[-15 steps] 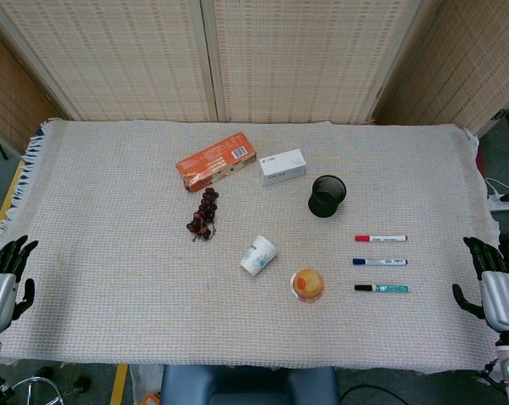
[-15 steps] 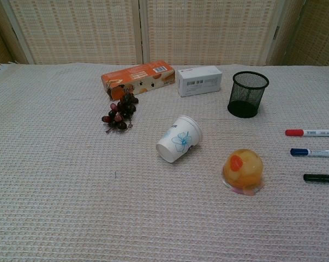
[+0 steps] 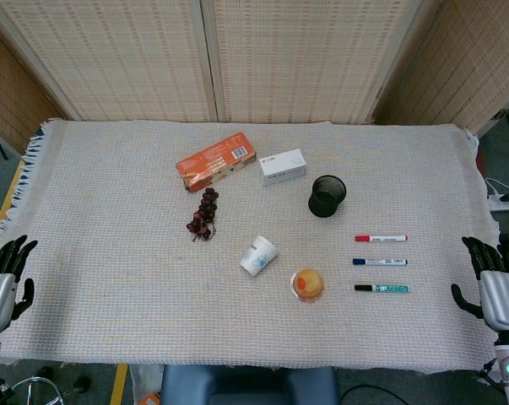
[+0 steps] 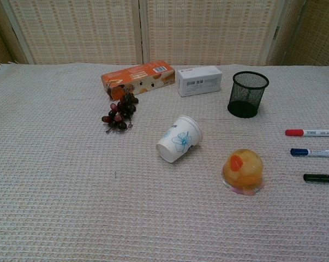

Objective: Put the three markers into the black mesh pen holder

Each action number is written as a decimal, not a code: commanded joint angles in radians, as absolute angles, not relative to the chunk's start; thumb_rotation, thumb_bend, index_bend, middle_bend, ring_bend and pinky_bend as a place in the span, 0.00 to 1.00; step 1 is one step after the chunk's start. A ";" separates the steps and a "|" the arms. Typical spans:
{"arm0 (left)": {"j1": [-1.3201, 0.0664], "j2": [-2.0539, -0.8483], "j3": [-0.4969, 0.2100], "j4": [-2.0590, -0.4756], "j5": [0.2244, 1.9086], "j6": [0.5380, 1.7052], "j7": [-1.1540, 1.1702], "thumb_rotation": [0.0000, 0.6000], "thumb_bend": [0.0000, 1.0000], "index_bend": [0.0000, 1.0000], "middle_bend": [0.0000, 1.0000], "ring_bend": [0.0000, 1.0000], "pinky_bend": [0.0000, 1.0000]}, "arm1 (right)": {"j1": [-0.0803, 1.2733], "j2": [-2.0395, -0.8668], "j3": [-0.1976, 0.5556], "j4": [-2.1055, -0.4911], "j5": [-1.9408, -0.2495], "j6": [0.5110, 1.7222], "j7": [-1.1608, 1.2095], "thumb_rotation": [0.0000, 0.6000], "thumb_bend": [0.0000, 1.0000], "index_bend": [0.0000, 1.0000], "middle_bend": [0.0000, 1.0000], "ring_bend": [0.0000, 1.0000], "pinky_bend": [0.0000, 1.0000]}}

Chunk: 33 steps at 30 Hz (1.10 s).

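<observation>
We see three markers, red-capped point(image 3: 380, 238), blue-capped point(image 3: 379, 261) and black-capped point(image 3: 381, 288), lying parallel near the upright black mesh pen holder point(image 3: 327, 196), while our left hand point(image 3: 2, 283) and right hand point(image 3: 495, 285) hold nothing, fingers apart.

The left hand point(image 3: 2, 283) and right hand point(image 3: 496, 285) each have black fingers on a silver-grey palm shell; a green light glows below the right.

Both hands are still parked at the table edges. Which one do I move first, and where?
Probably the right hand: reach in toward the black marker, the closest of the three. All markers lie on its side, and the holder stands empty just beyond them.
</observation>
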State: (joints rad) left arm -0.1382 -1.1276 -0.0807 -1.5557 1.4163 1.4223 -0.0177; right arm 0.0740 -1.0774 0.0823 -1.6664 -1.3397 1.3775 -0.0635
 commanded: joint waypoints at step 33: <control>-0.140 -1.124 -0.081 -1.559 1.401 1.407 -0.016 1.00 0.61 0.10 0.00 0.00 0.10 | 0.247 -1.340 0.066 -1.561 -1.238 1.102 -0.367 1.00 0.32 0.31 0.06 0.12 0.00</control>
